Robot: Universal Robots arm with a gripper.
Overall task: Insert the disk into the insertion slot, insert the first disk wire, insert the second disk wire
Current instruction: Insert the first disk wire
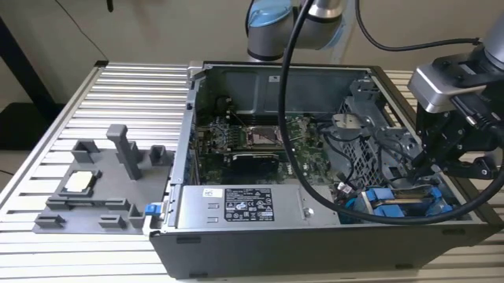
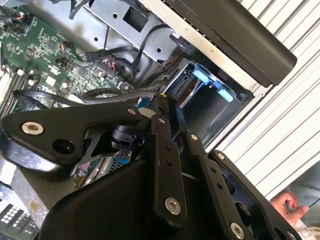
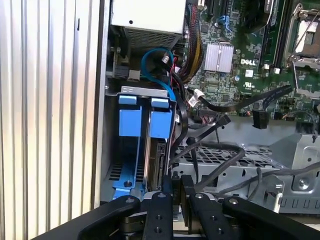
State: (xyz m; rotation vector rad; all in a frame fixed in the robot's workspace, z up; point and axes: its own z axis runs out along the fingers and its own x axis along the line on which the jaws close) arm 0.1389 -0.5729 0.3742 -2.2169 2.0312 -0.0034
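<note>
gripper [image 1: 431,169] at open computer case [image 1: 315,250], ribbed metal table [image 1: 134,94], beige wall [image 1: 165,29]

the disk [image 3: 161,124] stands on its edge inside the insertion slot [image 3: 145,91], a narrow bay of the grey sheet-metal cage at a corner of the open case. at the mouth of the slot, two bright blue tabs [image 3: 127,100] sit side by side. behind one tab, deeper in the cage, the thin dark side of the drive is seen. a thin blue wire [image 3: 150,56] makes a loop near the mouth; where its end goes i cannot tell.
</note>
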